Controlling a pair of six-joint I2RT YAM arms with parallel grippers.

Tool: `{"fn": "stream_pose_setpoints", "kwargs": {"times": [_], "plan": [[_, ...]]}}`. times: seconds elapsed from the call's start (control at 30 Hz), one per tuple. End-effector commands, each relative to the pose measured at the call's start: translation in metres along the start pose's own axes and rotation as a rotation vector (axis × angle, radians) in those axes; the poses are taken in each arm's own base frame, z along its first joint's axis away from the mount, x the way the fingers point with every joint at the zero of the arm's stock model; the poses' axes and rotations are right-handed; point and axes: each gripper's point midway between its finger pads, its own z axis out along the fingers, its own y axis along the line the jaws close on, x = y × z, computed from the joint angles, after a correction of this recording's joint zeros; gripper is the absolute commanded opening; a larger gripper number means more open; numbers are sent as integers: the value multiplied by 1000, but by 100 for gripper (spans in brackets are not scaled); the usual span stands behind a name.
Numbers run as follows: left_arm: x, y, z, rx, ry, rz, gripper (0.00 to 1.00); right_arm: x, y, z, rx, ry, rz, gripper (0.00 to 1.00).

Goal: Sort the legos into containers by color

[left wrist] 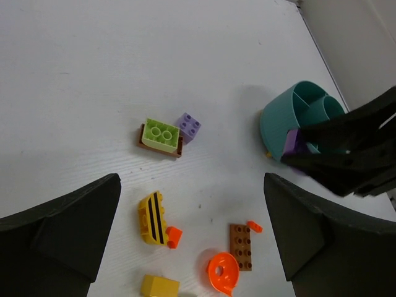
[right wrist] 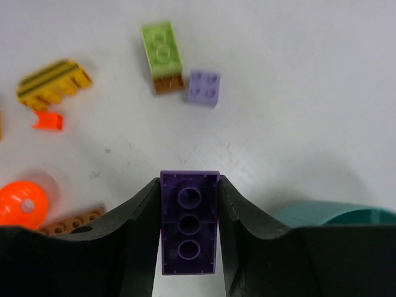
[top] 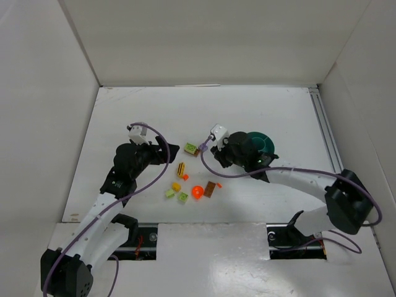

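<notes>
My right gripper [right wrist: 189,213] is shut on a dark purple brick [right wrist: 189,223], whose hollow underside faces the wrist camera. It hangs just left of the teal bowl [top: 265,143], whose rim [right wrist: 337,215] shows at the lower right. My left gripper [left wrist: 192,241] is open and holds nothing, above loose legos: a yellow striped brick [left wrist: 153,218], a small orange piece [left wrist: 174,237], a brown plate [left wrist: 241,246] and a round orange piece [left wrist: 223,272]. Farther off lie a lime green brick on a brown one [left wrist: 161,136] and a light purple brick [left wrist: 189,127].
A yellow block [top: 176,186] and two lime bricks [top: 169,193] lie near the front of the table. White walls close in the table on the left, right and back. A metal rail [top: 327,133] runs along the right edge.
</notes>
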Motion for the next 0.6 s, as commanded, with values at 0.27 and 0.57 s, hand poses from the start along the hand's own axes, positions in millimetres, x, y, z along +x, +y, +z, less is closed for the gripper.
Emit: {"fn": "stream_pose_setpoints", "kwargs": {"times": [0.27,0.57], "plan": [[-6,-26,13,127,26,-4,100,-80,-77,-62,-151,-525,-286,30],[-14,-32,19,155,15,32,100,-62,-66,-56,-355,-571,-378,32]]}}
